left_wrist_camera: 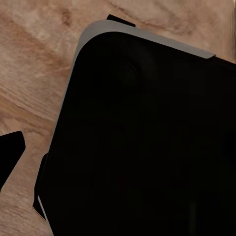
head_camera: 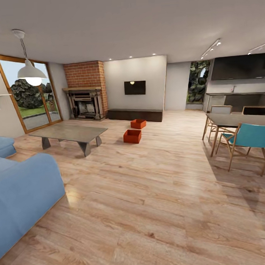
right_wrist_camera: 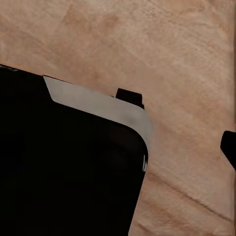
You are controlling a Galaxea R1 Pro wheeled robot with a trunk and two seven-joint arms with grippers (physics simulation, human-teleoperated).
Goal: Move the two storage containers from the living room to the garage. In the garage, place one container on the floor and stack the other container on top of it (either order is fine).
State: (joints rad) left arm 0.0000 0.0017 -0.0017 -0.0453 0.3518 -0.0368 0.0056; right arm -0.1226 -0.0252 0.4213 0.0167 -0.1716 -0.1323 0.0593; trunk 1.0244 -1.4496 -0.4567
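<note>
Looking out from the head camera, nearest thing is the blue sofa (head_camera: 23,195) on the left edge, sitting on the light wood plank floor (head_camera: 151,208) of the living room. Bit further in there's a grey low coffee table (head_camera: 69,133), and on the right a dining table (head_camera: 240,119) with a teal chair (head_camera: 250,137) pulled up to it.

Past the coffee table, roughly mid-room, are the two storage containers, both on the wood floor and not touching: the nearer container (head_camera: 132,136) and the farther container (head_camera: 138,123) just behind it, slightly to the right. Both orange-red, open on top.

Behind those runs the long dark bench (head_camera: 135,115) along the white wall, black TV (head_camera: 134,87) mounted above it, red brick fireplace (head_camera: 85,94) to the left, and a big glass door (head_camera: 28,94) further left with a white pendant lamp (head_camera: 30,71) hanging in front.

Both wrist cams are mostly blocked by a big black robot body panel (left_wrist_camera: 147,147) over wood planks. As for either end effector, can't tell if the left or right is wide or narrow; just dark slivers at the frame edges.
</note>
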